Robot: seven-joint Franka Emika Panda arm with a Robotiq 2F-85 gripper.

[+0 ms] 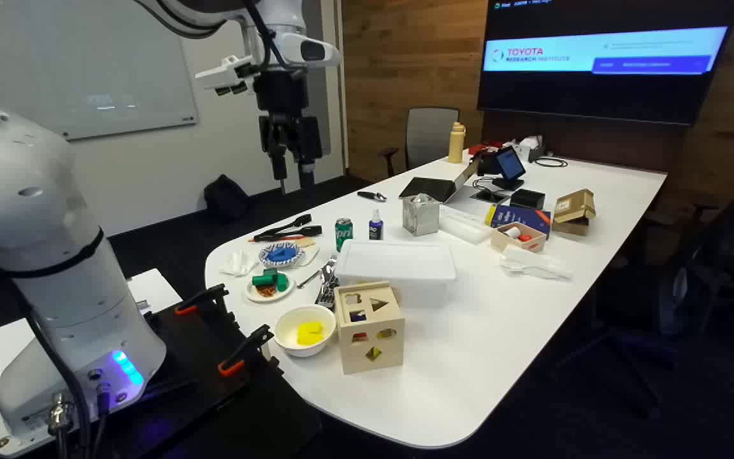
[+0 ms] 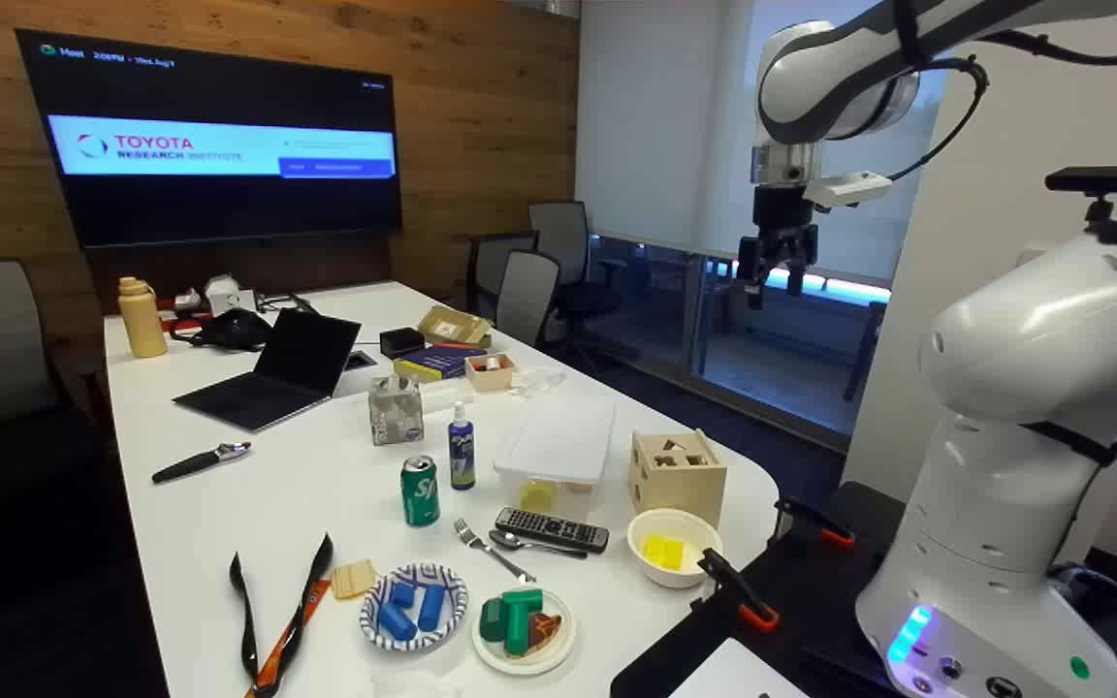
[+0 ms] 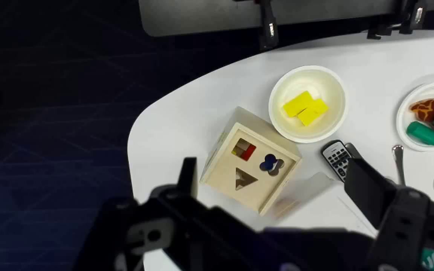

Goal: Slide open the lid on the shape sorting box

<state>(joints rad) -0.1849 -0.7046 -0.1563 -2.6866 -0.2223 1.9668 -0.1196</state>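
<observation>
The shape sorting box (image 1: 372,364) is a pale wooden cube on the near end of the white table; it also shows in an exterior view (image 2: 680,487) and in the wrist view (image 3: 255,124). Its lid (image 3: 226,171) is the flat top panel with square, triangle and clover cut-outs; it lies in place, and coloured pieces show through the holes. The lid also shows in both exterior views (image 1: 367,306) (image 2: 683,463). My gripper (image 1: 294,180) is open and empty, high above the table and apart from the box; it also shows in an exterior view (image 2: 775,289) and in the wrist view (image 3: 271,177).
A white bowl (image 3: 333,124) with yellow blocks stands against or very near the box. A lidded plastic container (image 1: 399,261) stands close behind it. A remote (image 2: 551,530), cutlery, a plate (image 2: 558,659) and a green can (image 2: 420,491) are nearby. Clamps (image 1: 246,350) line the robot's stand.
</observation>
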